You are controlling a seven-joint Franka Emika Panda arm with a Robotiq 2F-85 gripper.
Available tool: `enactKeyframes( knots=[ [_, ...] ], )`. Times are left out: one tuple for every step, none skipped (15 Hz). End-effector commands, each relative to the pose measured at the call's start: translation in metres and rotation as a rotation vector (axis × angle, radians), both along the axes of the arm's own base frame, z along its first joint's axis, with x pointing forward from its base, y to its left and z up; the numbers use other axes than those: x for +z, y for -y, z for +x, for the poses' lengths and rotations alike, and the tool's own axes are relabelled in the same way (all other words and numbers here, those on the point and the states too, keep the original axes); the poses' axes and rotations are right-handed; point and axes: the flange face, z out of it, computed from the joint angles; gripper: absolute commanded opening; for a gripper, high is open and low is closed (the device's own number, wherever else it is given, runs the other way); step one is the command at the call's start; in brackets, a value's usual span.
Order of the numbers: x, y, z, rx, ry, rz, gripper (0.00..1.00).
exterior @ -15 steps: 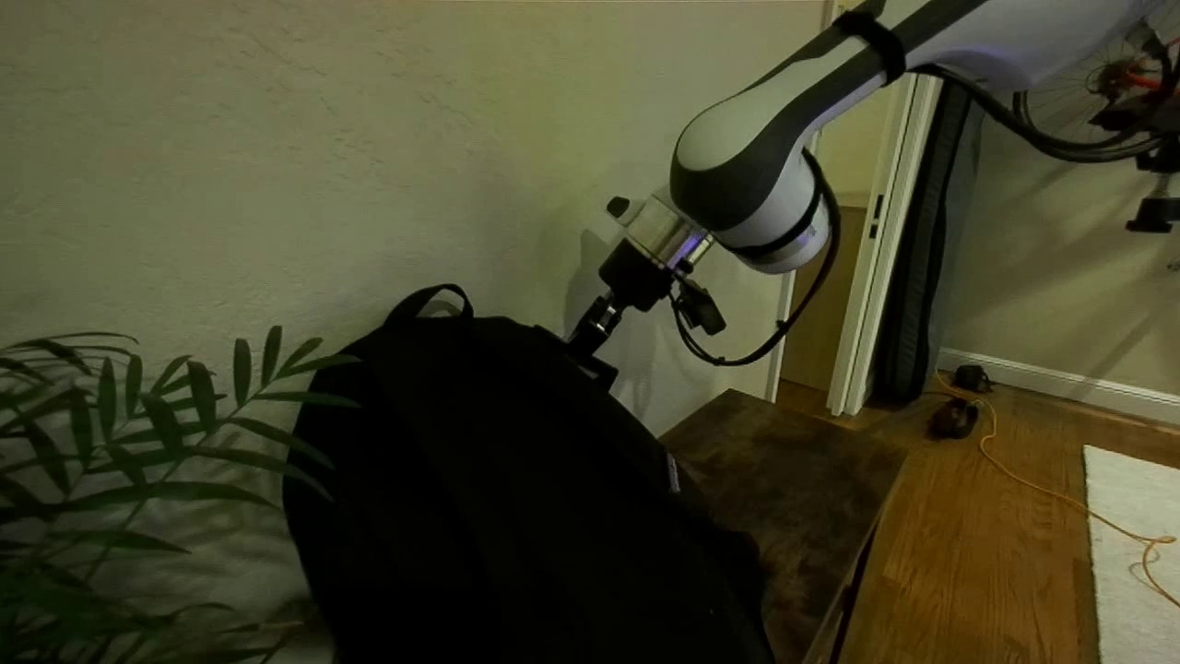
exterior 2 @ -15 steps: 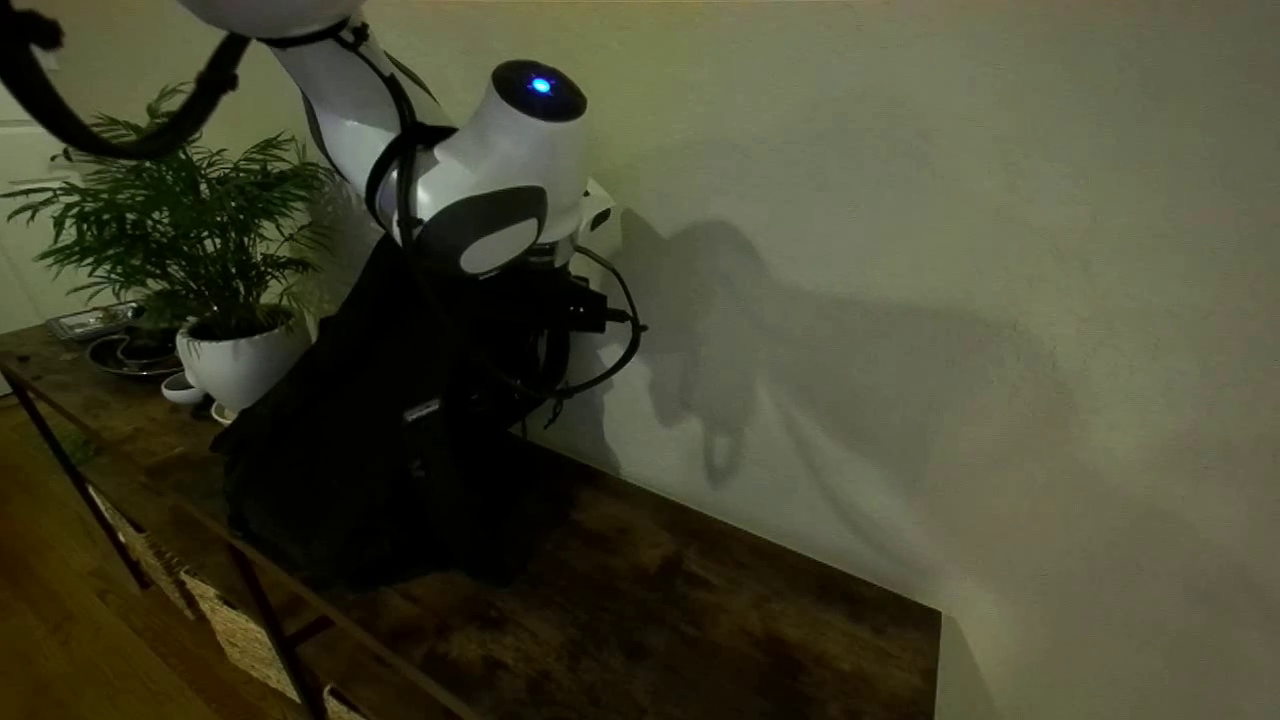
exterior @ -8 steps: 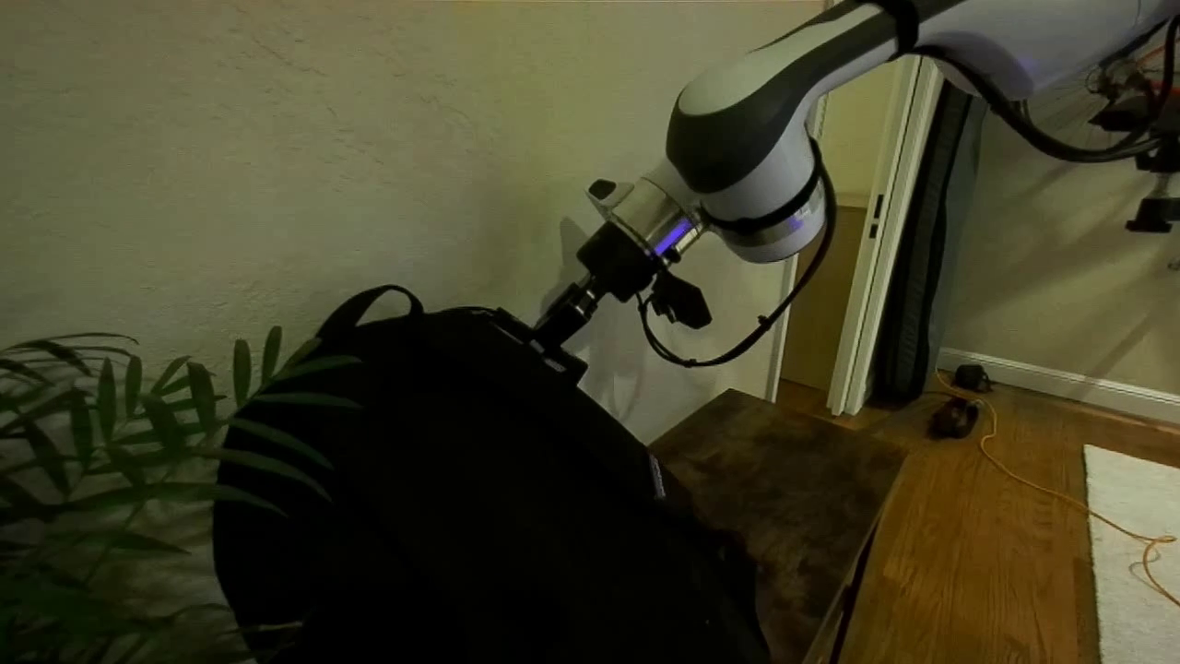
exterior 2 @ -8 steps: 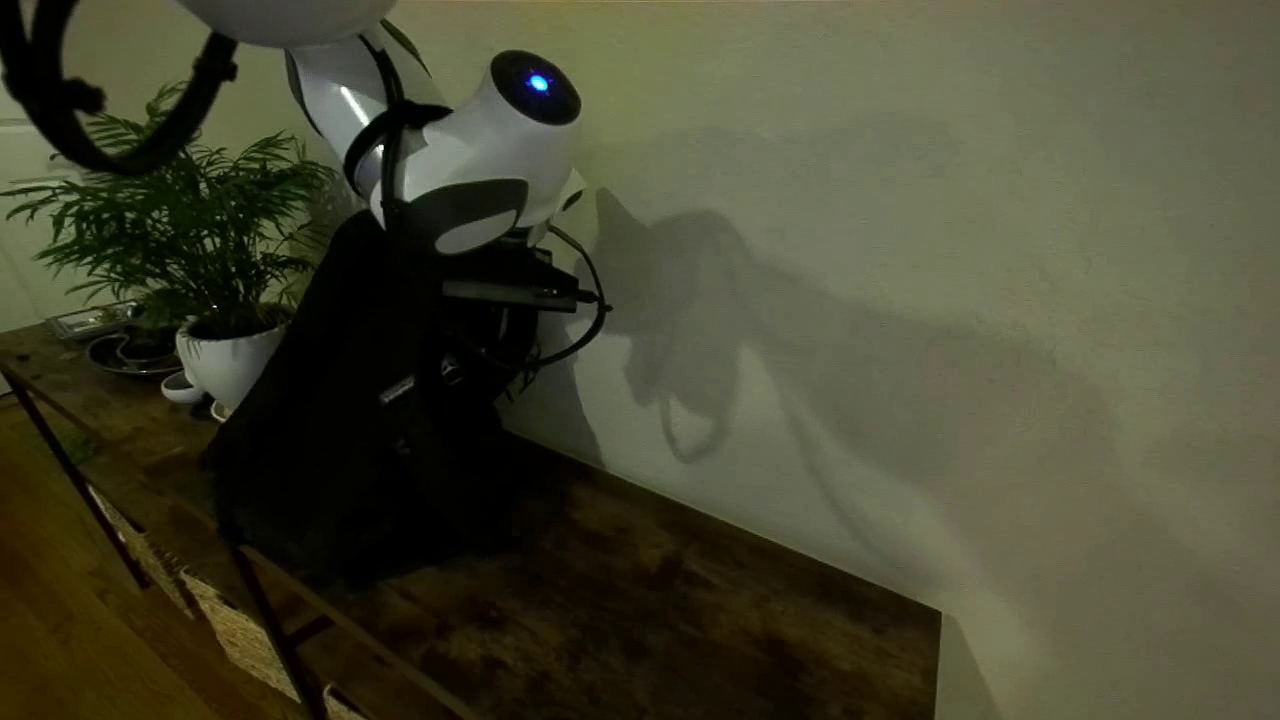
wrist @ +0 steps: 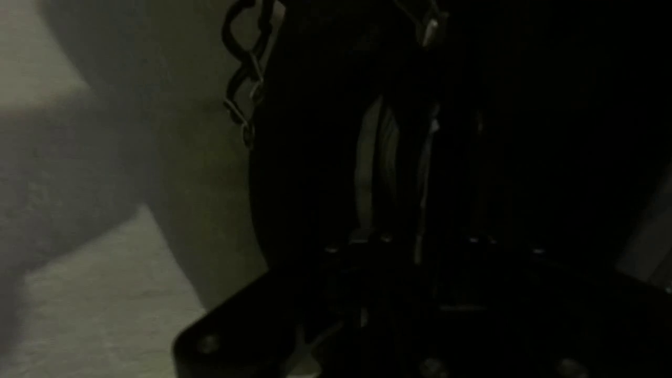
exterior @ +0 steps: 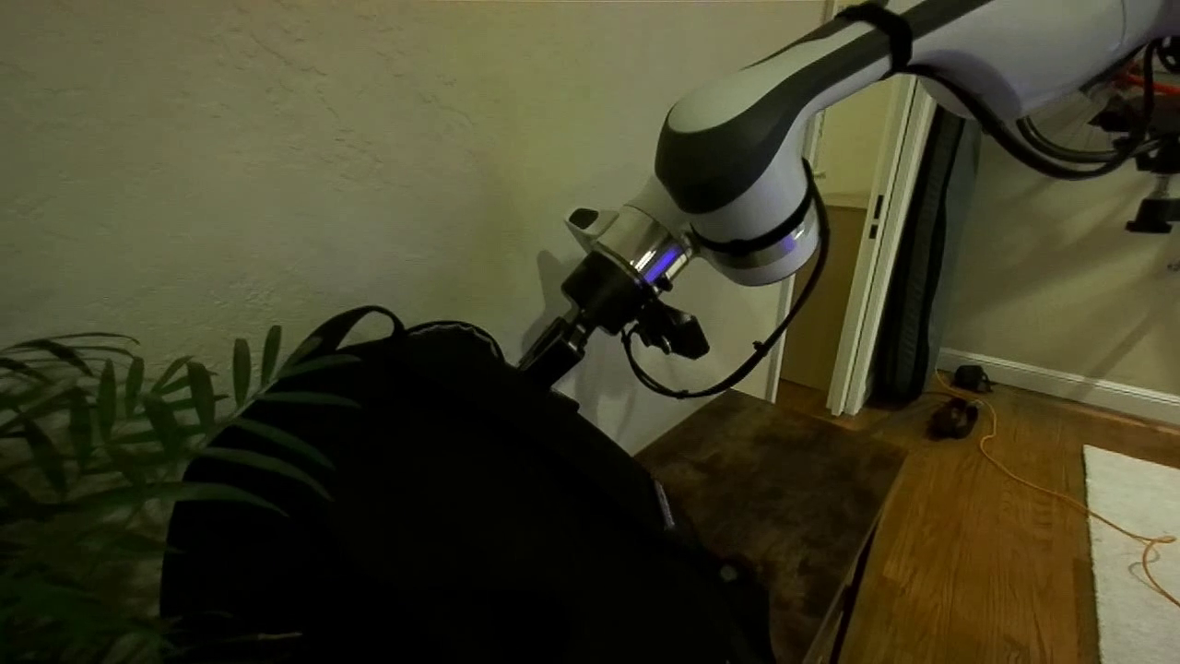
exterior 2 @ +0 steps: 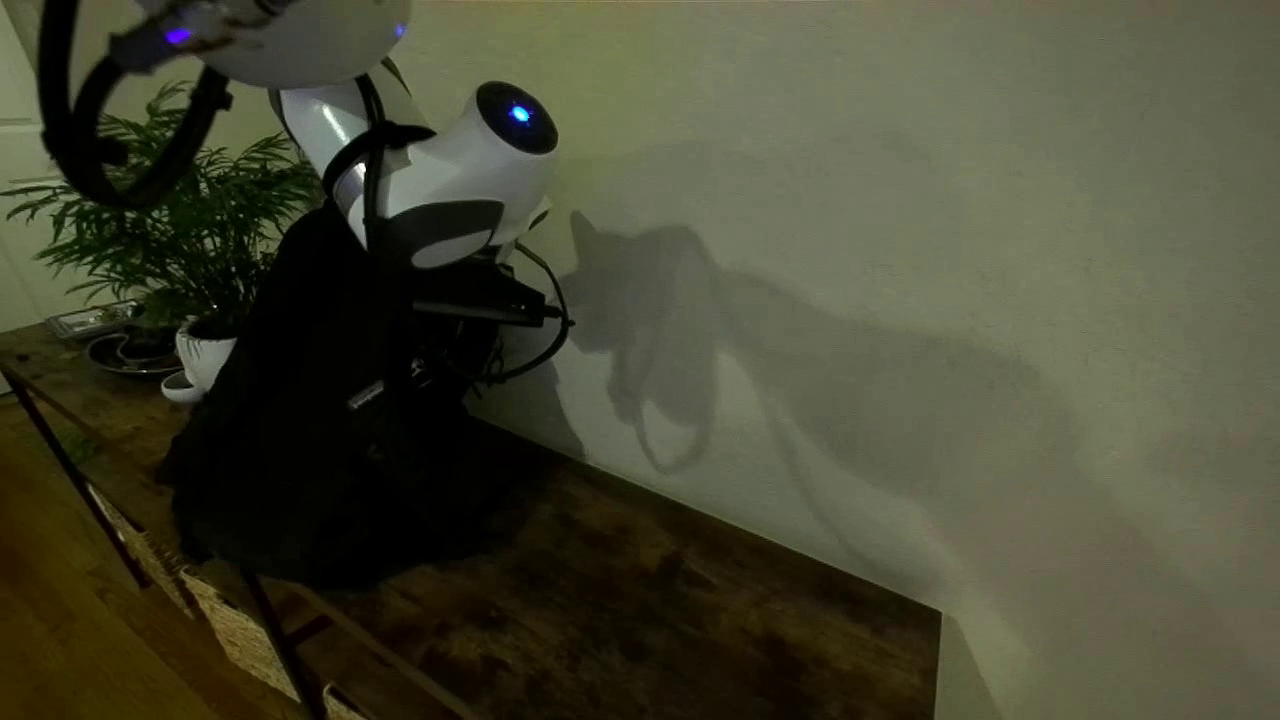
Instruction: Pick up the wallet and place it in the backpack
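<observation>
Wrist view is coming through nearly black; I'm getting one pale strip (wrist: pixel 364 173) running between dark folds, can't tell of what. The backpack (exterior: pixel 442 516) is standing on the tabletop (exterior 2: pixel 650 600), long axis slanting upward, its loop handle (exterior: pixel 334 329) pointing up toward the plant (exterior 2: pixel 205 225) beside it. I'm pointing the gripper (exterior: pixel 549 361) down at the backpack's upper edge, opposite side from the plant, tips sitting hidden behind fabric. It's standing nearly shut, but whether it's gripping anything, I can't tell. I'm not making out the wallet either: can't tell where it's lying relative to the backpack, or its long axis.
</observation>
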Motion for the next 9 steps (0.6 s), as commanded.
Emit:
enactKeyframes(
  knots=[
    [-0.0119,-0.0105,-0.0013,0.060,-0.039,-0.008,0.47],
    [-0.0120,-0.0109,-0.0007,0.063,-0.043,-0.008,0.53],
    [-0.0118,-0.0105,-0.0001,0.065,-0.043,-0.009,0.60],
    [-0.0113,-0.0092,0.0006,0.061,-0.040,-0.009,0.66],
    [-0.0108,-0.0076,0.0012,0.059,-0.039,-0.007,0.72],
    [-0.0106,-0.0053,0.0018,0.055,-0.037,-0.004,0.79],
    [-0.0106,-0.0035,0.0026,0.053,-0.037,-0.002,0.85],
    [-0.0105,-0.0023,0.0032,0.048,-0.037,-0.003,0.92],
    [-0.0097,-0.0017,0.0035,0.042,-0.037,-0.007,0.97]
  ],
)
